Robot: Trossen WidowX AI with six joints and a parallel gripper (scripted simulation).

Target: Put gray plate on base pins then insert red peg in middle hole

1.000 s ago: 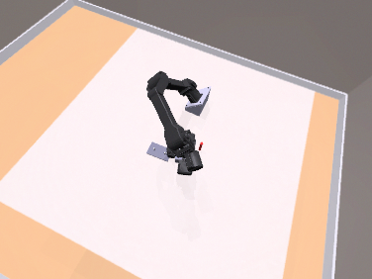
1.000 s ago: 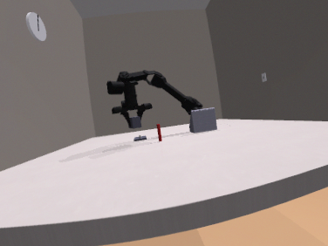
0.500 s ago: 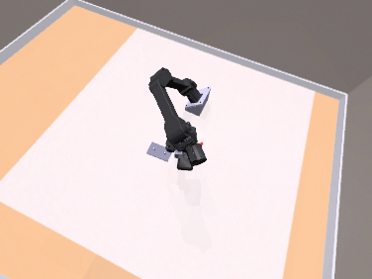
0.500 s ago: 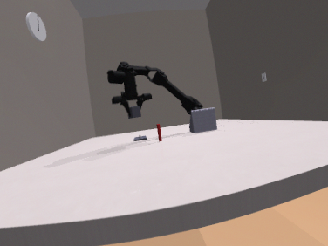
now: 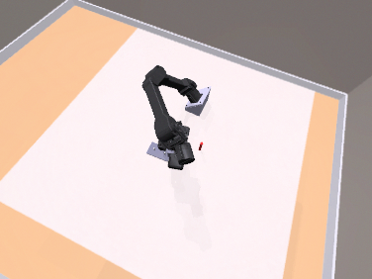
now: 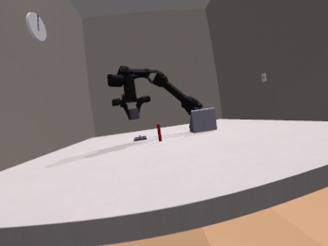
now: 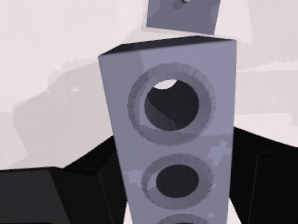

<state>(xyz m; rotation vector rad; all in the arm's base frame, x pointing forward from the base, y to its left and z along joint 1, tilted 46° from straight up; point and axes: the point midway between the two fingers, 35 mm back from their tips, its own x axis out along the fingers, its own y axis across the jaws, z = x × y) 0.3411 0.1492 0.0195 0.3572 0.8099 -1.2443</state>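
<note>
The gripper (image 5: 171, 153) (image 6: 133, 112) (image 7: 168, 130) is pinching the gray plate (image 6: 133, 114) (image 7: 222, 100) by its long sides, one finger against each. The wrist view shows two of the plate's holes, with the edge of another at the bottom of the picture; through the farthest of them a sliver of pale worktop (image 5: 237, 173) (image 6: 174, 174) (image 7: 265, 95) shows. So the plate is picked up, but it hangs in the air and is not on the pins. From above, the arm hides most of it.

Below the gripper lies the base (image 5: 152, 152) (image 6: 140, 139) (image 7: 182, 19), flat on the worktop. In the wrist view it shows just past the plate's far end, with one pin (image 7: 185, 1) near the picture's edge. The plate does not look lined up with it there, so I judge the step in hand to be bringing the holes over the pins. Lowering the plate until it lies flat, and letting it go, are both left.

Off to one side of the gripper, and lower, the red peg (image 5: 201, 146) (image 6: 159, 133) stands upright on the worktop, apart from the base. Nothing is holding it. All of its part remains: grasp, lift, insertion into the middle hole, release.

Farthest from the gripper is the arm's wedge-shaped mount (image 5: 197, 108) (image 6: 203, 119), well apart from the work.
</note>
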